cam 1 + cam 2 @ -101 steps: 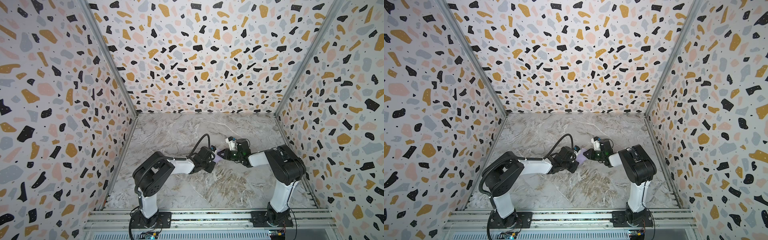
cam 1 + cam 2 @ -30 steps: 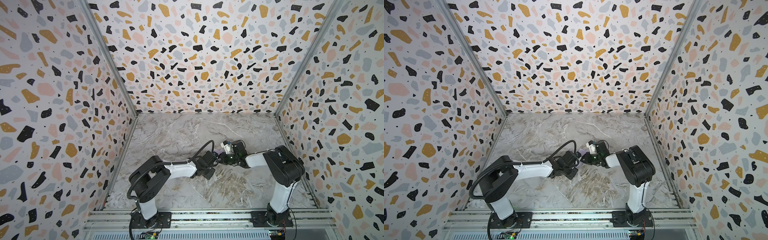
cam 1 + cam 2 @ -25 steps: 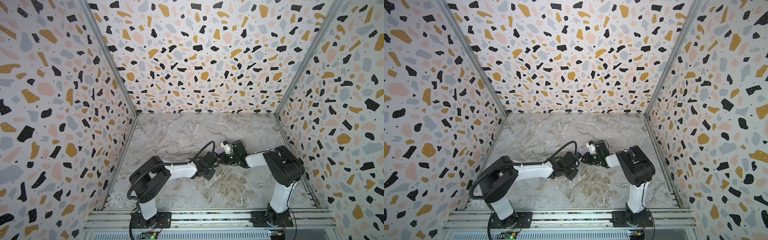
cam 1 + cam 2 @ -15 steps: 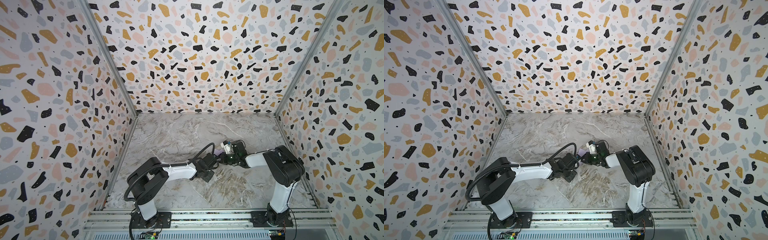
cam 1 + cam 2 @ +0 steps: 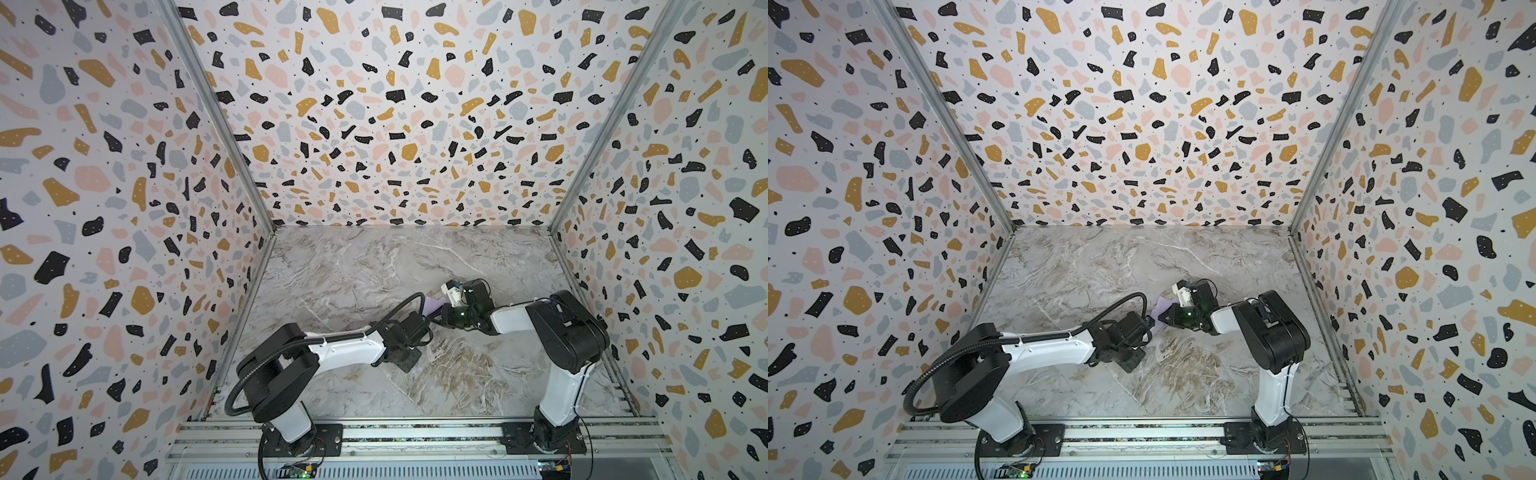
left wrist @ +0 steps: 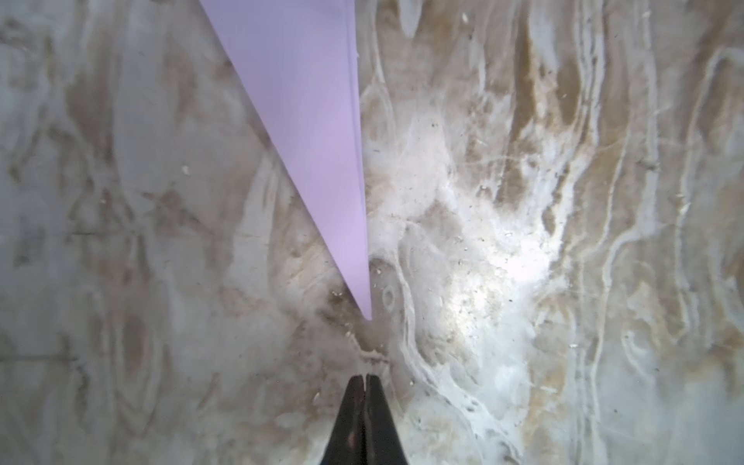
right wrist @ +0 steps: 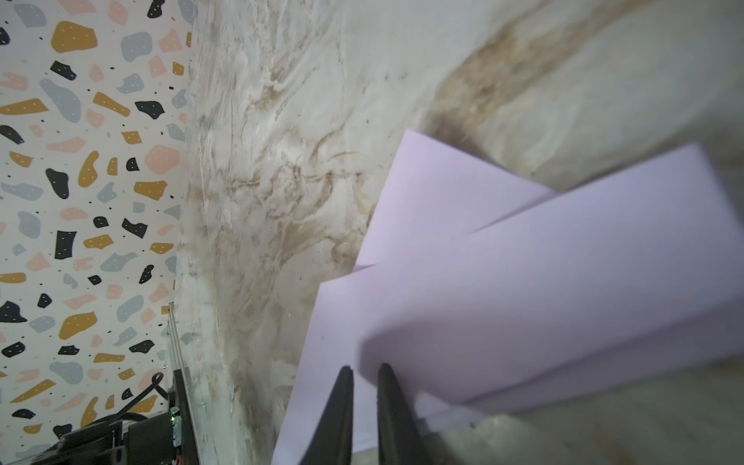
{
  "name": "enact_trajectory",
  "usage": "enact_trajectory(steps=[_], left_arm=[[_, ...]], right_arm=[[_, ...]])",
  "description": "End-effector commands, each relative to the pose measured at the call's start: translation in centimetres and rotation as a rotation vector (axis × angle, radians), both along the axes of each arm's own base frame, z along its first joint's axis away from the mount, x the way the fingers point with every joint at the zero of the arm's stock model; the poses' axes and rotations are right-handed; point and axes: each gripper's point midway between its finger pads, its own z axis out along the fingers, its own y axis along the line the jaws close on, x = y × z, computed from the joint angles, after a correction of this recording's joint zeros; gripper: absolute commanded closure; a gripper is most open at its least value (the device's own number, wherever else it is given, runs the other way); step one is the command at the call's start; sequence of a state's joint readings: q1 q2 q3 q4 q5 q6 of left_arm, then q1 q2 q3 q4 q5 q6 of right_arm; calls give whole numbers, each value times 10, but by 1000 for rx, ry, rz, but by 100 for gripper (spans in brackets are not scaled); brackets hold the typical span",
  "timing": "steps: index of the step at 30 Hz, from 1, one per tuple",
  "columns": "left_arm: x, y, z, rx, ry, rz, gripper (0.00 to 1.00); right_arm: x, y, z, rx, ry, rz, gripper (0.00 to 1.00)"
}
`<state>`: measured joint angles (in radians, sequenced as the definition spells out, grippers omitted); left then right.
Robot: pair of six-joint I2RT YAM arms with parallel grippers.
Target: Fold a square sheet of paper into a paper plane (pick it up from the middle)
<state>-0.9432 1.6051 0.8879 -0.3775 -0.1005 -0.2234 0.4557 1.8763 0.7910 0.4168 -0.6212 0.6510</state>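
Note:
The paper plane is a pale lilac pointed dart lying on the marble table, seen small between the two grippers in both top views. My left gripper is shut and holds nothing. It rests a short way in front of the dart's sharp tip and does not touch it. My right gripper is at the wide tail end, where one folded flap curls up off the flat layer. Its jaws stand a narrow gap apart over the edge of that flap. No unfolded square sheet of paper is in view.
Terrazzo-patterned walls close in the table on three sides. An aluminium rail with both arm bases runs along the front. The left arm's black cable loops up beside the paper.
Since 3.4 s ago the left gripper has shifted a little left. Over the last second the left arm has drawn slightly back; the right gripper has stayed in place.

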Motion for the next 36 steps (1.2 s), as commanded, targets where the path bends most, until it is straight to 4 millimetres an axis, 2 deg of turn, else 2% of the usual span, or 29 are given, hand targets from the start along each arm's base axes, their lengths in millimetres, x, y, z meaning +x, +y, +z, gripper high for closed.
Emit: enact_trajectory(steps=[1, 3, 7, 10, 13, 17, 22, 30, 36], left_arm=[[25, 9, 31, -56, -97, 91, 95], [40, 19, 46, -107, -137, 162, 86], [64, 53, 76, -177, -244, 320, 55], [74, 77, 98, -220, -328, 420, 35], [79, 97, 112, -251, -392, 501, 18], [84, 112, 119, -303, -421, 565, 11], [86, 117, 114, -355, -392, 580, 7], [86, 120, 102, -326, -363, 573, 5], [86, 116, 97, -323, -342, 560, 4]], right_arm=[[4, -14, -1, -81, -9, -30, 82], [10, -12, 19, -70, -54, -23, 80], [14, -15, 57, -79, -133, -36, 69], [12, -23, 74, -132, -180, -78, 59], [8, -32, 78, -245, -196, -137, 48], [0, -30, 77, -345, -192, -194, 40], [-4, -17, 70, -453, -181, -244, 36], [-2, -11, 45, -526, -107, -288, 38], [-5, -25, 41, -569, -94, -336, 47]])
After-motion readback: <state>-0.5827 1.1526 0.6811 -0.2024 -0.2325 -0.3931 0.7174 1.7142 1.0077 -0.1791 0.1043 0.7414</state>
